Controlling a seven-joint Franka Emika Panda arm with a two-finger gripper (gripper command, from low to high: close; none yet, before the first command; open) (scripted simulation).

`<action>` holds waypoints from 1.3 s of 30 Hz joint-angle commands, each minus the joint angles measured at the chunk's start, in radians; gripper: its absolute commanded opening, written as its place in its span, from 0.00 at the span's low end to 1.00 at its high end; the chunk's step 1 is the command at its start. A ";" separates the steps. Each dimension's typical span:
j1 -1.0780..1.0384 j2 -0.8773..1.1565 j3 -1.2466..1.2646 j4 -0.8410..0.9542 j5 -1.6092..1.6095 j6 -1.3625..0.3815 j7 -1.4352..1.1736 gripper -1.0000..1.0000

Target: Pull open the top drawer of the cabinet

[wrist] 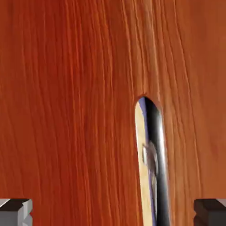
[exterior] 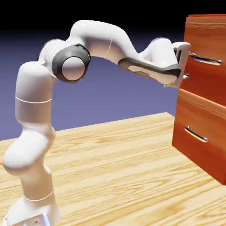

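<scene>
The cabinet (exterior: 206, 21) stands at the right of the exterior view, reddish-brown wood with two stacked fronts. The top drawer (exterior: 211, 81) carries a slim silver bar handle (exterior: 207, 59). My gripper (exterior: 189, 65) is open, close against this front at the handle's near end, one finger above and one below it. The drawer's wood (wrist: 66, 110) fills the hand view. There the handle (wrist: 154, 167) runs from mid-frame down to the bottom edge. It lies between the grey fingertips (wrist: 15, 212), nearer the right-hand one. My gripper (wrist: 112, 214) holds nothing.
The lower drawer (exterior: 207, 154) with its own silver handle (exterior: 195, 134) sits under the top one. A light wooden table (exterior: 123, 167) spreads below the arm. The arm's elbow arches high at the upper left.
</scene>
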 commanded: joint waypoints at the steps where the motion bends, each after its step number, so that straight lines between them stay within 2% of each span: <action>1: -0.010 0.014 0.012 0.021 -0.044 -0.002 0.016 1.00; 4: -0.021 0.029 0.024 0.044 -0.091 -0.003 0.033 1.00; 11: 0.105 0.220 -0.062 0.271 0.062 0.026 -0.209 1.00; 12: 0.105 0.220 -0.062 0.271 0.062 0.026 -0.209 0.00; 26: -0.080 -0.165 0.035 -0.134 -0.253 -0.001 0.329 0.00; 31: 0.044 -0.197 -0.121 -0.149 -0.358 0.020 0.520 0.00; 39: 0.309 -0.145 -0.411 -0.082 -0.435 0.051 0.663 0.00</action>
